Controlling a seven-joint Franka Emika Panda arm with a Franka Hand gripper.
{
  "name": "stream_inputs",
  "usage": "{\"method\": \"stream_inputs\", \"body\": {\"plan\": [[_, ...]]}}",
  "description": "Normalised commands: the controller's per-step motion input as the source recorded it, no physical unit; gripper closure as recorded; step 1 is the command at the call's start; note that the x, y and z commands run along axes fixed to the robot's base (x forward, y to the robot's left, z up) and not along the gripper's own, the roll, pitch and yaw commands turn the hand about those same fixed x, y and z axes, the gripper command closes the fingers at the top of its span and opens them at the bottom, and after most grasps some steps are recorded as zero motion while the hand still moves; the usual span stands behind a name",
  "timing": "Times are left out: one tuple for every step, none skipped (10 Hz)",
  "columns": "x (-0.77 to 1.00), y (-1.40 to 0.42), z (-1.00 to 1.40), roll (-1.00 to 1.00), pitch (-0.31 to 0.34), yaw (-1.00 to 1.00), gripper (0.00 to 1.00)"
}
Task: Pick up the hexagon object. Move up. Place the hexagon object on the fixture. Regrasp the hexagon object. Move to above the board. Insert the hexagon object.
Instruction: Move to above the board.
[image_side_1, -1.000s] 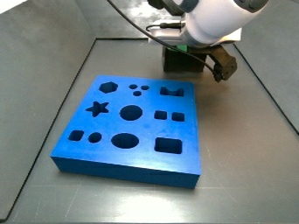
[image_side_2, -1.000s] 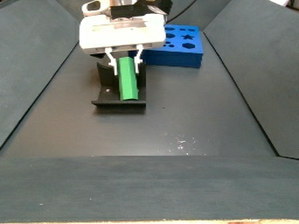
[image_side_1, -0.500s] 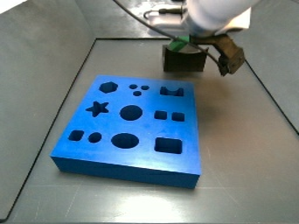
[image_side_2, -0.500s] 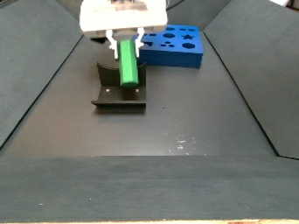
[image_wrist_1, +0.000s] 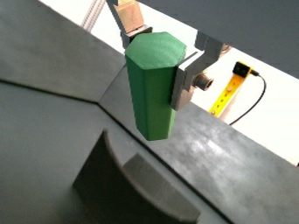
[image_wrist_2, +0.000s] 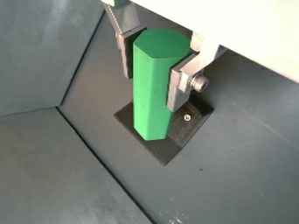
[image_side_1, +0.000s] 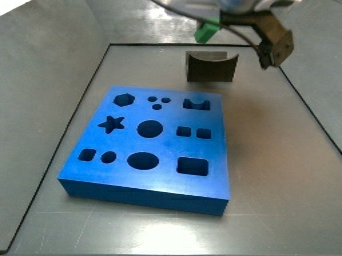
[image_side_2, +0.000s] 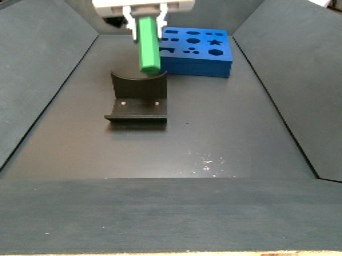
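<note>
You won't find any readable text, label, brand or number in these views. The end effector above the fixture, the hexagon object it clamps, and the board all show plain, unmarked surfaces.

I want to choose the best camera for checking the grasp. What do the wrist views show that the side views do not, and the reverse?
Only the wrist views show up close the gripper fingers, flat silver plates, clamping the bright green hexagonal plastic bar near its upper end. Only the side views show the large blue board with shaped cut-outs and the floor around it. Both show the bar held at a slant above the dark notched fixture.
</note>
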Motion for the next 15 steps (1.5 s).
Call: {"method": "stream_inputs", "body": {"plan": [[-0.08, -0.19, 1.00, -0.04, 0.073, 0.03, 1.00], [-0.08, -0.17, 1.00, -0.04, 0.066, 0.04, 1.00], [-0.08, -0.16, 1.00, -0.04, 0.063, 0.05, 1.00], [-0.07, -0.14, 1.00, -0.04, 0.058, 0.05, 1.00], [-0.07, -0.13, 1.00, -0.04, 0.058, 0.05, 1.00], [-0.06, -0.12, 1.00, -0.03, 0.061, 0.05, 1.00], [-0.05, -0.10, 1.00, -0.03, 0.060, 0.05, 1.00], [-0.04, -0.08, 1.00, -0.03, 0.067, 0.05, 1.00], [-0.04, -0.08, 1.00, -0.03, 0.074, 0.05, 1.00], [-0.03, -0.07, 1.00, -0.03, 0.076, 0.05, 1.00], [-0.02, -0.05, 0.91, -0.02, 0.083, 0.05, 1.00], [-0.01, -0.03, 0.73, -0.03, 0.087, 0.05, 1.00], [-0.01, -0.02, 0.59, -0.03, 0.087, 0.06, 1.00], [0.00, -0.02, 0.50, -0.03, 0.088, 0.06, 1.00], [0.00, -0.01, 0.32, -0.03, 0.084, 0.06, 1.00]]}}
